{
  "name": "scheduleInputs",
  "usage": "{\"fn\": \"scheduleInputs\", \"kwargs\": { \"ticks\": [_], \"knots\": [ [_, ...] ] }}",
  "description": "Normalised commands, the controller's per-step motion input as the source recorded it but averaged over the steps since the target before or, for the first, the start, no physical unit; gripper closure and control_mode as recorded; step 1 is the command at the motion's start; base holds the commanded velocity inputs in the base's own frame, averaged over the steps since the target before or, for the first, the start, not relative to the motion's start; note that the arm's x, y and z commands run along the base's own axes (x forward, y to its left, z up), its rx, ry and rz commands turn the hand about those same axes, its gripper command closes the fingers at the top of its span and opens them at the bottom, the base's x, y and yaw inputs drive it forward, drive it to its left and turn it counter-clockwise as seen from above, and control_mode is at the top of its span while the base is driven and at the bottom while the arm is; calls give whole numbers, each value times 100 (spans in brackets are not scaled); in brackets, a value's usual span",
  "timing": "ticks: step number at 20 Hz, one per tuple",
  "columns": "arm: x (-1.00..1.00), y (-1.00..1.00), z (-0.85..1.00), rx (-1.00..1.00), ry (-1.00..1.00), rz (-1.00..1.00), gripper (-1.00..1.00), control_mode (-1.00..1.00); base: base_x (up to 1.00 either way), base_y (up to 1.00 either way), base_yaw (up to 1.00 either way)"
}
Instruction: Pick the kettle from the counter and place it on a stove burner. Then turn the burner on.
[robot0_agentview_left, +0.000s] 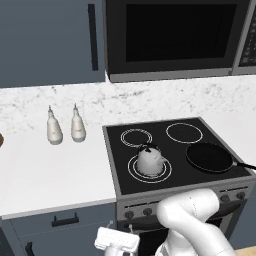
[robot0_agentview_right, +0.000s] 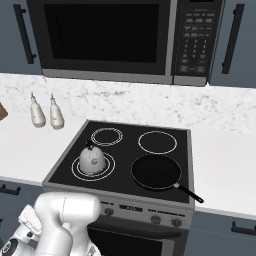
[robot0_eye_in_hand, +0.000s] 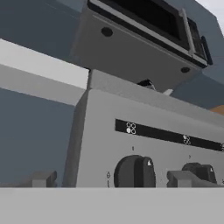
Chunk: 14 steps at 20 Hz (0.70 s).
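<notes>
Kitchen stove ahead: the kettle sits on the front-left burner, so placing looks done. I'm low at the control panel, facing the leftmost knob. Next: grip and turn it. Gripper is open.

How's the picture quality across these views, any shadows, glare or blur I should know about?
Left base view: flat, even lighting, no glare on the black cooktop; the kettle on the stove burner reads sharp. Right base view: equally crisp, with no visible shadow beside the frying pan. Hand view: steeply tilted and soft, the stove knob looming large and blurry.
</notes>
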Motion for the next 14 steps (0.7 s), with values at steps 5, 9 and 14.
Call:
{"fn": "scheduleInputs", "kwargs": {
  "ticks": [5, 9, 14],
  "knots": [
    [3, -39, 0, 31, 7, 23, -100, -100, 0, 0, 0],
    [0, -56, 0, 27, 2, 28, -100, -100, 0, 0, 0],
    [1, -67, 0, 25, 0, 32, -100, -100, 0, 0, 0]
  ]
}}
